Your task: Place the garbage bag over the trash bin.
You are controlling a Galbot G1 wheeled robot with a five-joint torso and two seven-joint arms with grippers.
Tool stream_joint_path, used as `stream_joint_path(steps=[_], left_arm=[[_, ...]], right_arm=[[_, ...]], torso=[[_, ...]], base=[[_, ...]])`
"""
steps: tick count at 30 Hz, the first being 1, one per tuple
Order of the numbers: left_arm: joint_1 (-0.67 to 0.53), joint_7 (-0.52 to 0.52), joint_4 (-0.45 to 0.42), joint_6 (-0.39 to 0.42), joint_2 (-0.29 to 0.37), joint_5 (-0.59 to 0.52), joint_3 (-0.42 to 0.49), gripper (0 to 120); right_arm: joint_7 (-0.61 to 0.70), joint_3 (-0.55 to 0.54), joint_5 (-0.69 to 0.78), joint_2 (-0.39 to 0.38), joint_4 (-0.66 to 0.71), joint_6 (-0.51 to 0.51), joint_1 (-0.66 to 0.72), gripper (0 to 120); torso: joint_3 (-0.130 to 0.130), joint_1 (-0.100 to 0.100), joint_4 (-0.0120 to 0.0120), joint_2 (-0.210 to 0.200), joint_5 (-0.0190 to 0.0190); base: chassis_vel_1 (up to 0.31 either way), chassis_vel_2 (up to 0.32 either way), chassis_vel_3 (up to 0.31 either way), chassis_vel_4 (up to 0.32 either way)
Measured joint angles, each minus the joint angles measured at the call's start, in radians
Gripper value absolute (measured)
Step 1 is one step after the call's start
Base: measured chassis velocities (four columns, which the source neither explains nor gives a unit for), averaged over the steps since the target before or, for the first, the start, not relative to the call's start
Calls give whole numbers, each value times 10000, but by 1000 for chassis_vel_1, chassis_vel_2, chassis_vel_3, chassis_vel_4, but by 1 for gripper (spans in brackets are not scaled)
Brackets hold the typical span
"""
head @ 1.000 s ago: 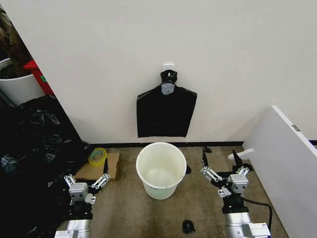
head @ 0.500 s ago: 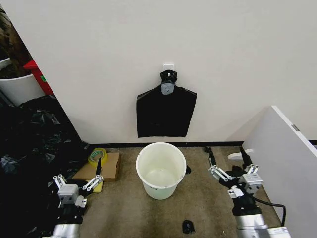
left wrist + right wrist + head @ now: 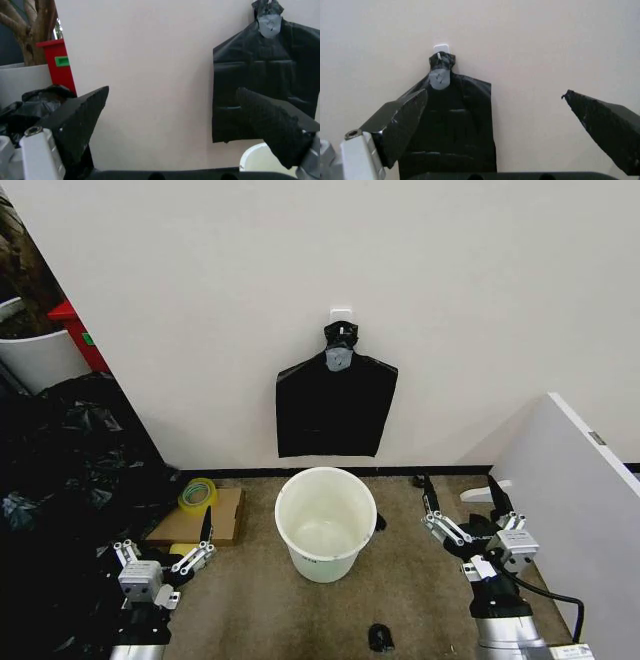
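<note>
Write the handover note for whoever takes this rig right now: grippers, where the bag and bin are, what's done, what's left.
Left gripper: open, empty, raised on the left of the bin, near the cardboard and tape roll.
Right gripper: open, empty, raised on the right of the bin.
Garbage bag: hanging flat from a wall hook, above and behind the bin.
Trash bin: upright on the floor by the wall, empty, unlined.
Done: nothing.
Left: take the bag off the hook, open it, fit it over the bin's rim.
</note>
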Motion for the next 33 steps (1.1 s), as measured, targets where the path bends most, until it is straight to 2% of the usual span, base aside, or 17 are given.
stream_joint_path(steps=[15,21,23,24,27,28,31,33], left_arm=[[-221,-42,110,109,11,1,43,100],[-485,-174,363,48,-145,-105,94,100],[-634,-187,478,22,-34,-187,119,100],[-634,-187,478,22,-34,-187,119,100],[-504,-200,511,-46,-60,-342,-77,100],[-504,-200,511,-46,-60,-342,-77,100],[-477,-147,591,-55,-102,-379,-186,100],[-476,-107,617,-55,-134,-379,-190,100]], right_arm=[[-109,-127,-316,151,184,-6,-136,100],[-181,-800,-291,339,-50,-261,-3,100],[-245,-993,342,301,-216,-729,356,100],[-245,-993,342,301,-216,-729,356,100],[-284,-1280,2454,-312,-815,-1922,1822,100],[-284,-1280,2454,-312,-815,-1922,1822,100],[-222,-1426,4427,-1172,-1989,-2596,3528,100],[-199,-1498,4900,-1390,-2358,-2727,3971,100]], torso=[[0,0,-1,0,0],[0,0,3,0,0],[0,0,-14,0,-5],[0,0,-14,0,-5],[1,0,4,-1,3],[1,0,4,-1,3],[2,0,3,-2,3],[2,1,2,-2,2]], base=[[0,0,0,0],[0,0,0,0],[0,0,0,0],[0,0,0,0],[0,0,0,0],[0,0,0,0],[0,0,0,0],[0,0,0,0]])
